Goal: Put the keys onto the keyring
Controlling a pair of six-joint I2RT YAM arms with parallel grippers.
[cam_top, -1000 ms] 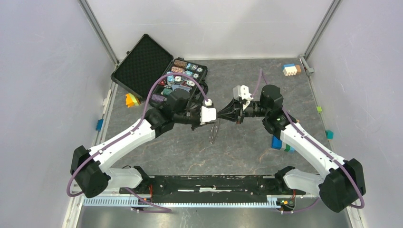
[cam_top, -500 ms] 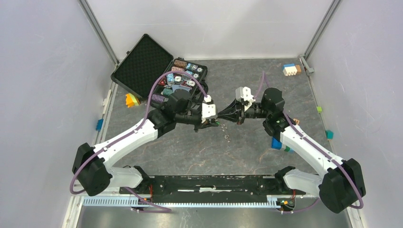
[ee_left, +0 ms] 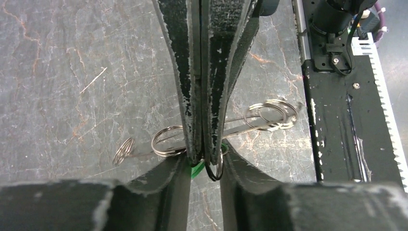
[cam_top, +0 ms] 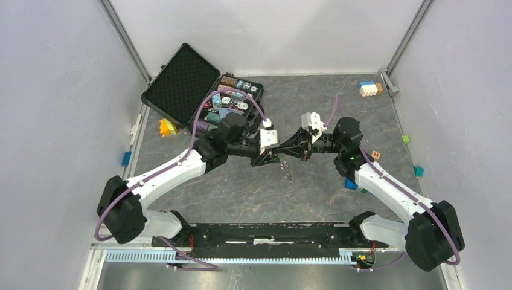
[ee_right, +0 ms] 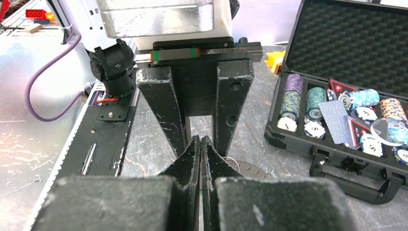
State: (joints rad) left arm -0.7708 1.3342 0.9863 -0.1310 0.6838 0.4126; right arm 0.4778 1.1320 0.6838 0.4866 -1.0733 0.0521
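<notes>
Left wrist view, bottom edge: the left gripper has its two black fingers parted, one on each side of a narrow gap. In that gap, low and left, sits a tiny key with a bright green head. Only a sliver shows, so whether anything pinches it is unclear.

Reaching down from top centre, the right gripper has its scuffed black fingers pressed together, tips nested inside the left gripper's gap. They appear to clamp a thin silver wire keyring, whose loop juts out left of the tips.

The green key lies just below and left of that pinch (the left gripper is the nearer tool). The metalwork runs left to right across the frame, ending in larger doubled silver rings right of centre.

The key's blade and the keyring's split are hidden behind the fingertips. Beyond lies the grey marbled table.
</notes>
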